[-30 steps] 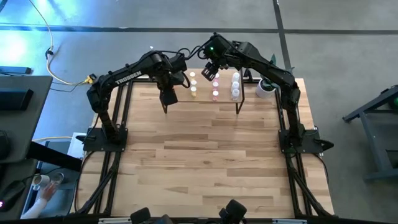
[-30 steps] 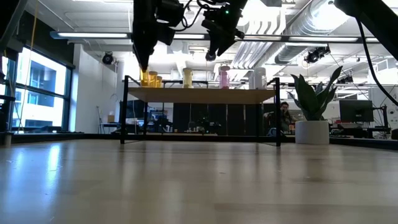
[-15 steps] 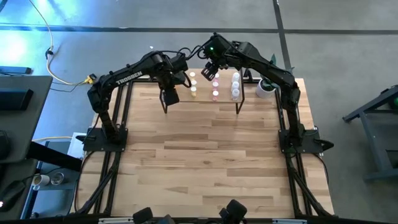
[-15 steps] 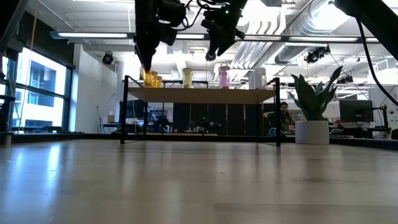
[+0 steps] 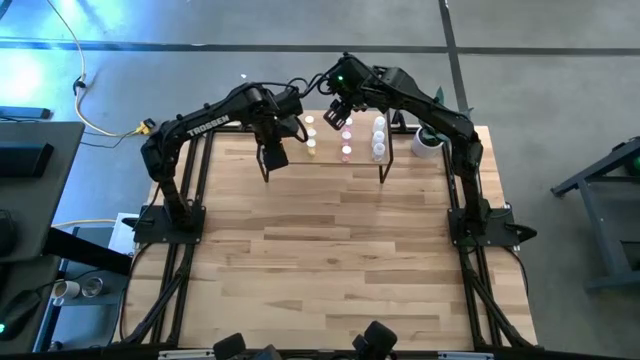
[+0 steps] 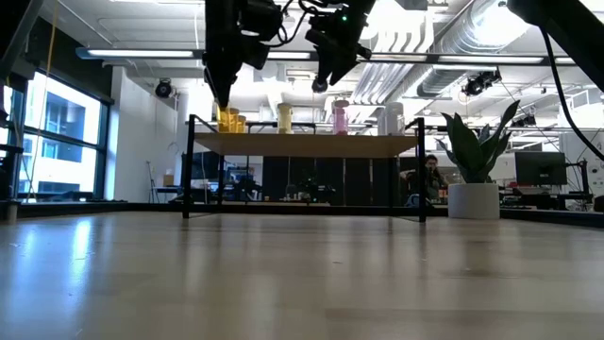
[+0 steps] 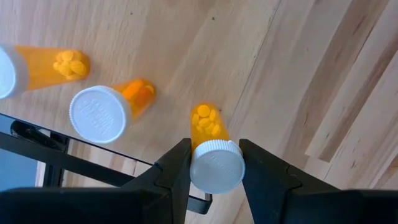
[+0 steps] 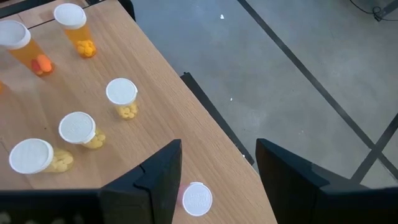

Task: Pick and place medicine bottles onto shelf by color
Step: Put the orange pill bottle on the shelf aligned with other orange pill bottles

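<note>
While our left pincer (image 7: 214, 165) grips the light, slick orange bottle (image 7: 211, 146) by its cap over the shelf (image 6: 307, 144), our right pincer (image 8: 217, 180) hangs released.

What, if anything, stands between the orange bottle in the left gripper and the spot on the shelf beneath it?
Nothing visible does. The left gripper is closed on the cap of an orange bottle, with bare shelf board around the bottle's base. The two other orange bottles stand apart to one side. The right gripper hangs open over the shelf's pink bottles.
</note>
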`<state>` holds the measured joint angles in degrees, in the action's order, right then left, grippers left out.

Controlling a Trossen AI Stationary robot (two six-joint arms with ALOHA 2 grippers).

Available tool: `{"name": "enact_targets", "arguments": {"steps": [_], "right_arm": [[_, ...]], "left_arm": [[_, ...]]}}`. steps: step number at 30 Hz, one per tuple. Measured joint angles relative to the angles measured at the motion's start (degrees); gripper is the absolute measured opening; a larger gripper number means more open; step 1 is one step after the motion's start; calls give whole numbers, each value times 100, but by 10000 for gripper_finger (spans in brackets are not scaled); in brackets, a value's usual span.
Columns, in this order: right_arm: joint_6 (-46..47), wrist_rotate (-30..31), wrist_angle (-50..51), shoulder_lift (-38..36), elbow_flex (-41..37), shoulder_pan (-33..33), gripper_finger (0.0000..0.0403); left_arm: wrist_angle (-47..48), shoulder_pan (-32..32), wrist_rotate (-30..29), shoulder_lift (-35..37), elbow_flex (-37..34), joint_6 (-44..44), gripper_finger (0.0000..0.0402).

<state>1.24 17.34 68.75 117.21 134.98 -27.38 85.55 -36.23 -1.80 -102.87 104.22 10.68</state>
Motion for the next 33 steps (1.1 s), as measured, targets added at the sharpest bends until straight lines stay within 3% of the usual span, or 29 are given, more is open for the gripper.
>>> {"name": "enact_targets", "arguments": {"steps": [33], "right_arm": [[133,179,37,0,1,0,197]], "left_arm": [[-118,-2,-35,0,0,-11,142]]}}
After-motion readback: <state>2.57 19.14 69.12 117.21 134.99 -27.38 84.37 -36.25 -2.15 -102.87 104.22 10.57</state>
